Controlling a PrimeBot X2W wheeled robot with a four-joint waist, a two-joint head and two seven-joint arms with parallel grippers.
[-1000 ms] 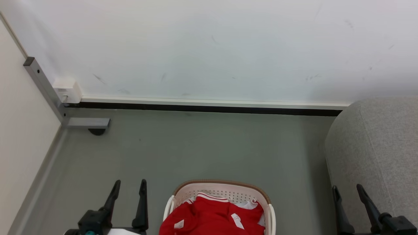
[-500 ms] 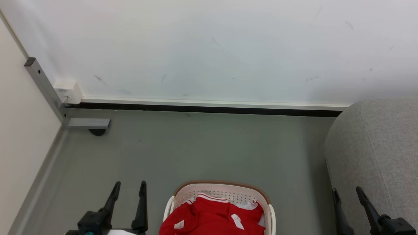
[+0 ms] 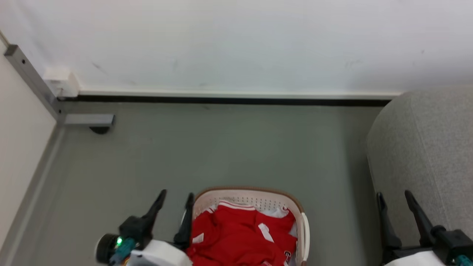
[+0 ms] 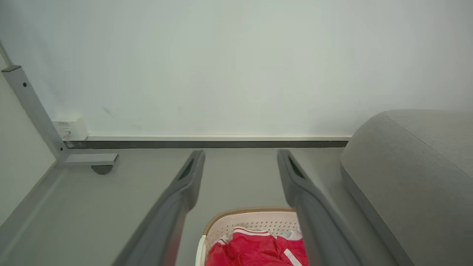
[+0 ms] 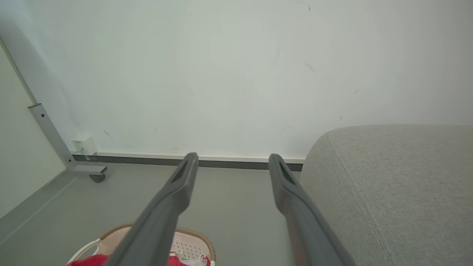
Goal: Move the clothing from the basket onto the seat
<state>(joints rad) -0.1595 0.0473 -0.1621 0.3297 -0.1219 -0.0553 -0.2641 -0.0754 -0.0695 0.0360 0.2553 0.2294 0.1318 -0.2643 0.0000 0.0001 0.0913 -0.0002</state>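
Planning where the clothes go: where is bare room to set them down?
The seat top is bare. The floor between wall, basket and seat is bare too. Crowded: inside the basket, full of clothing, with the left end effector beside its rim.

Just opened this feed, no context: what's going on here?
A two-armed robot is set to move clothing from a basket to a seat. The red clothing lies piled in the cream basket on the floor. The left end effector hangs open right at the basket's left rim, holding nothing. The right end effector is open too, empty, in front of the grey seat on the robot's right. Nothing has been picked up yet.
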